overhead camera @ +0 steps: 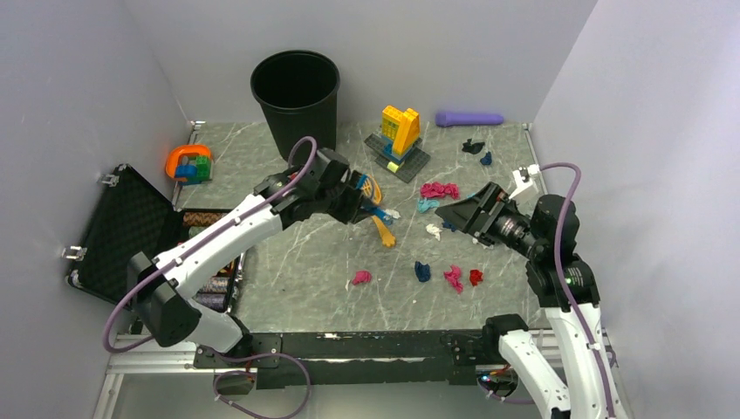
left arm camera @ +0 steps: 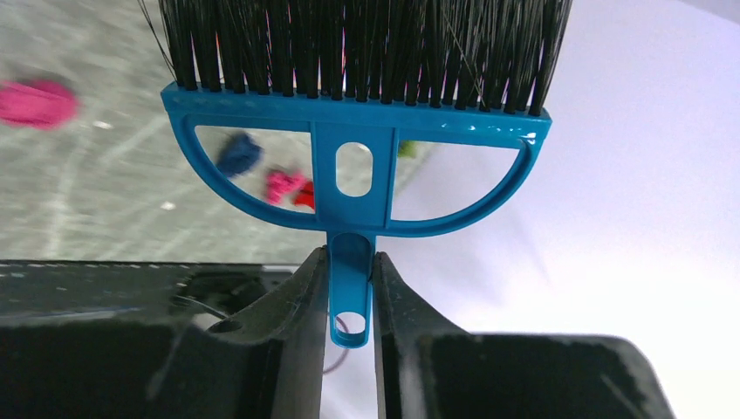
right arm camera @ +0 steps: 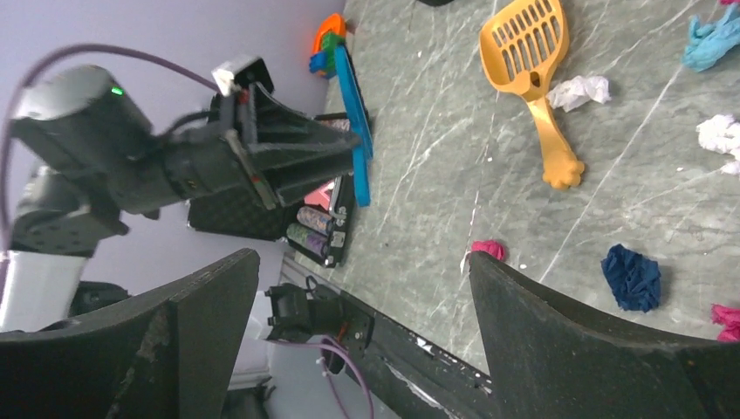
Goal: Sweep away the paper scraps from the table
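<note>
Enclosure: three plain matte walls, pale lavender-grey. Left wall [overhead camera: 70, 87] and right wall [overhead camera: 663, 131] slant in toward the far wall [overhead camera: 393, 44]. All three come down to the edges of the table [overhead camera: 297, 288].

Table top: grey-green marble pattern with white veins.

Metal rail [overhead camera: 131, 356] shows at the near left corner.

Black bin [overhead camera: 295, 96] stands upright at the far edge, near the far wall.

Open black case [overhead camera: 122, 227] sits at the left, lid toward the left wall.

Light: even and diffuse, shadows soft. Right wall reads brightest.
</note>
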`<move>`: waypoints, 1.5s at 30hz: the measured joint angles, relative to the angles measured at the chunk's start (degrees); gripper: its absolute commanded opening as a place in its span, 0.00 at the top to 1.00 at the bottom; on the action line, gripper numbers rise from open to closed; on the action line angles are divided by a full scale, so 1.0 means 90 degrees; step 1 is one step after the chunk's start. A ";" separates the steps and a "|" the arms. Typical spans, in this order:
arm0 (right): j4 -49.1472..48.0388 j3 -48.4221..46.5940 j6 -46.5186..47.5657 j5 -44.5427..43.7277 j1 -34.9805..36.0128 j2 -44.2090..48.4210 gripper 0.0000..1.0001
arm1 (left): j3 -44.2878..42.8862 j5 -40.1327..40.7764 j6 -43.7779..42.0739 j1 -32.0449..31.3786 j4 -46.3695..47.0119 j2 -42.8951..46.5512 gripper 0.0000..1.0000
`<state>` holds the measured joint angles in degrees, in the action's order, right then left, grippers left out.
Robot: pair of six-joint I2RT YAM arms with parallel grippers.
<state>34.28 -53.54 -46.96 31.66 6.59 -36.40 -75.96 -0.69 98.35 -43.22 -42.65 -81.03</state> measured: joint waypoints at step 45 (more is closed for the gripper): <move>0.0357 -0.0364 0.1061 -0.0695 0.1073 -0.1253 0.57 | -0.1989 -0.0236 0.1469 -0.1409 0.0712 -0.1540 1.00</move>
<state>37.50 -56.82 -37.41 25.41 16.25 -47.68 -93.86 -2.81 111.57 -55.90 -36.25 -94.89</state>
